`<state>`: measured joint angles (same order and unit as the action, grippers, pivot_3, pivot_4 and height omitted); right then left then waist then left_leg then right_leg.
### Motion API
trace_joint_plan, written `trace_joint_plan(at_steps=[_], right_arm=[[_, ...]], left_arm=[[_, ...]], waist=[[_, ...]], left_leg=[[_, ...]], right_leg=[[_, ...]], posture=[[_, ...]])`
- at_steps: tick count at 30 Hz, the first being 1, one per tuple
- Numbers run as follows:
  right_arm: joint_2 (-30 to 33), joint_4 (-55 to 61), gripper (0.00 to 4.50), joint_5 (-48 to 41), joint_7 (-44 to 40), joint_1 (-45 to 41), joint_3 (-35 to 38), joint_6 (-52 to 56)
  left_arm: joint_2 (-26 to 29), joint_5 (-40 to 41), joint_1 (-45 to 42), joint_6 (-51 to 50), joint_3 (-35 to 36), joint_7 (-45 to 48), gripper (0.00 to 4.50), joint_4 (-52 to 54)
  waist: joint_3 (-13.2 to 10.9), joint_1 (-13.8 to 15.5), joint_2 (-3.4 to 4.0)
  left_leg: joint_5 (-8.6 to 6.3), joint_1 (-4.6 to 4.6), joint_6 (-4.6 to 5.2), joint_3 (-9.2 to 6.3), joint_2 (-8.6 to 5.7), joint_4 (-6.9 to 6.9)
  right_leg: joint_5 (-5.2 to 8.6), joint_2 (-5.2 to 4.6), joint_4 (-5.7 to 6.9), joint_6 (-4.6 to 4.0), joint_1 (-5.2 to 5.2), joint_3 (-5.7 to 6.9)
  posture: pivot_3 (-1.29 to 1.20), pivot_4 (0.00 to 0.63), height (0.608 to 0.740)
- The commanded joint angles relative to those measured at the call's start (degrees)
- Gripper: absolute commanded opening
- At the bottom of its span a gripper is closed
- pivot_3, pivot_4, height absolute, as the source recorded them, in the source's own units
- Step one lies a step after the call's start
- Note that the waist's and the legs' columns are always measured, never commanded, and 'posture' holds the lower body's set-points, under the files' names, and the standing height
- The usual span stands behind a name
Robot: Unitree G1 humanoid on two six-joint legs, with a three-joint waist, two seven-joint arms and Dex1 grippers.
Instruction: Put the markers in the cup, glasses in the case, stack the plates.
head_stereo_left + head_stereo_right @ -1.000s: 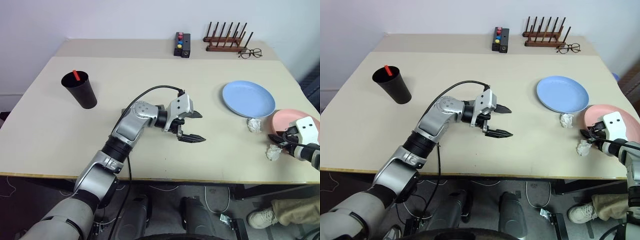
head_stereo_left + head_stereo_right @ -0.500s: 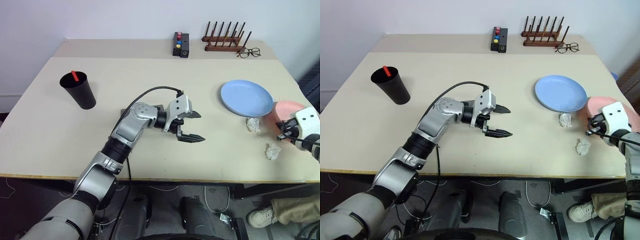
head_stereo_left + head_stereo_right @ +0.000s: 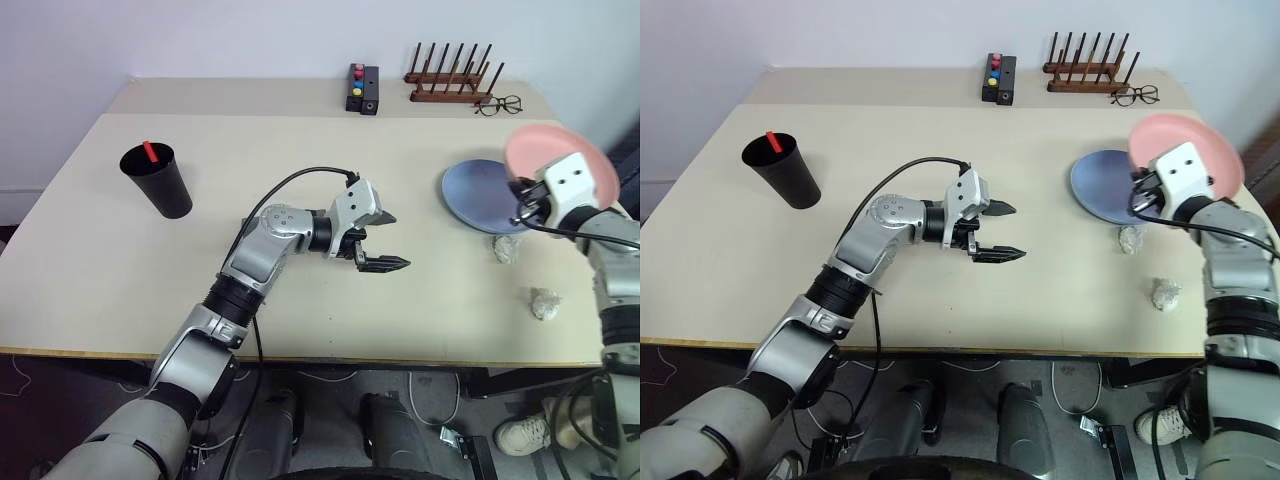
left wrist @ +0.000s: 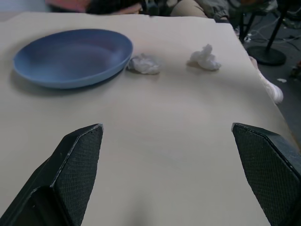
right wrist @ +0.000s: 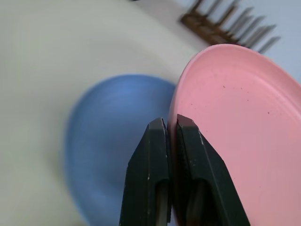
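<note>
My right gripper (image 5: 170, 125) is shut on the near rim of the salmon pink plate (image 3: 545, 150) and holds it tilted in the air. The pink plate hangs over the right side of the light blue plate (image 3: 472, 195), which lies flat on the table. My left gripper (image 3: 388, 240) hovers open and empty over the table's middle, pointing toward the blue plate (image 4: 70, 56). The black cup (image 3: 162, 182) stands at the far left with a red-ended marker (image 3: 151, 151) inside. The glasses lie at the back right, and the case is out of view.
Two crumpled paper balls (image 3: 508, 248) (image 3: 545, 303) lie near the blue plate at the right. At the back stand a black box with coloured buttons (image 3: 363, 90), a wooden peg rack (image 3: 455, 85) and thin clear-lens spectacles (image 3: 500, 104).
My right gripper has lifted the pink plate off the table's right edge and carried it up and leftward over the blue plate. The left arm has stayed about where it was.
</note>
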<state>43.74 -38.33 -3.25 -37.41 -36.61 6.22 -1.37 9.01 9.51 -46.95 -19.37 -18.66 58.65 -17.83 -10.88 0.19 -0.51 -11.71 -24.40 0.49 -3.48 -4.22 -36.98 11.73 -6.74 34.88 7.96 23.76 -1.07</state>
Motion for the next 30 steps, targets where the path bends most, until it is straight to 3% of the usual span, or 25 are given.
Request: trace_joint_plan(at_steps=[1, 9, 13, 19, 24, 30], right_arm=[[-1.3, -6.7, 0.04, 2.0, -0.8, -5.8, -1.9, -4.7], [-5.4, -19.8, 0.04, 4.9, -3.6, -13.6, -5.7, -9.2], [-5.5, -20.8, 1.43, 5.4, -5.5, -14.0, -6.3, -9.2], [-4.7, -18.4, 4.39, 4.1, -5.9, -12.3, -4.7, -8.4], [-2.4, -5.7, 4.46, -2.9, -10.0, -7.3, 0.6, -1.6], [6.7, 20.7, 4.46, -15.1, -19.4, 9.2, 9.2, 17.8]], left_arm=[[0.0, 1.2, 0.5, -1.1, 1.7, -1.2, 4.5, 4.0], [1.2, 1.3, 2.3, -4.0, 2.0, -3.7, 4.5, 8.5], [1.6, 1.6, 2.6, -4.7, 2.0, -4.3, 4.5, 9.4], [1.6, 1.5, 2.9, -4.7, 1.7, -4.6, 4.5, 9.3], [1.0, 1.5, 2.6, -4.0, 1.4, -4.3, 4.5, 8.3], [0.5, 1.6, 2.1, -3.1, 0.5, -2.0, 4.5, 6.7]], waist=[[0.0, -0.2, 0.01], [0.0, -1.1, 0.02], [0.0, -1.1, 0.03], [0.0, -1.2, 0.03], [0.0, -0.9, 0.03], [0.0, -0.5, 0.05]], left_leg=[[0.0, 0.0, 0.0, 0.0, 0.0, 0.01], [0.01, 0.01, -0.02, -0.04, -0.01, 0.13], [0.01, 0.01, -0.02, -0.04, -0.01, 0.14], [0.01, 0.02, -0.02, -0.04, -0.02, 0.14], [0.01, 0.01, -0.02, -0.04, -0.02, 0.14], [-0.01, -0.02, -0.01, -0.1, -0.05, 0.14]], right_leg=[[0.0, 0.0, 0.0, 0.0, 0.01, -0.01], [-0.09, 0.02, 0.02, 0.17, 0.06, 0.0], [-0.1, 0.02, 0.02, 0.18, 0.06, 0.0], [-0.1, 0.02, 0.03, 0.18, 0.07, 0.0], [-0.1, 0.02, 0.03, 0.18, 0.07, -0.01], [-0.09, 0.0, 0.01, 0.18, 0.06, 0.0]], posture=[[0.0, 0.15, 0.74], [0.0, 0.15, 0.74], [0.0, 0.15, 0.74], [0.0, 0.15, 0.74], [0.0, 0.15, 0.74], [0.0, 0.15, 0.74]])
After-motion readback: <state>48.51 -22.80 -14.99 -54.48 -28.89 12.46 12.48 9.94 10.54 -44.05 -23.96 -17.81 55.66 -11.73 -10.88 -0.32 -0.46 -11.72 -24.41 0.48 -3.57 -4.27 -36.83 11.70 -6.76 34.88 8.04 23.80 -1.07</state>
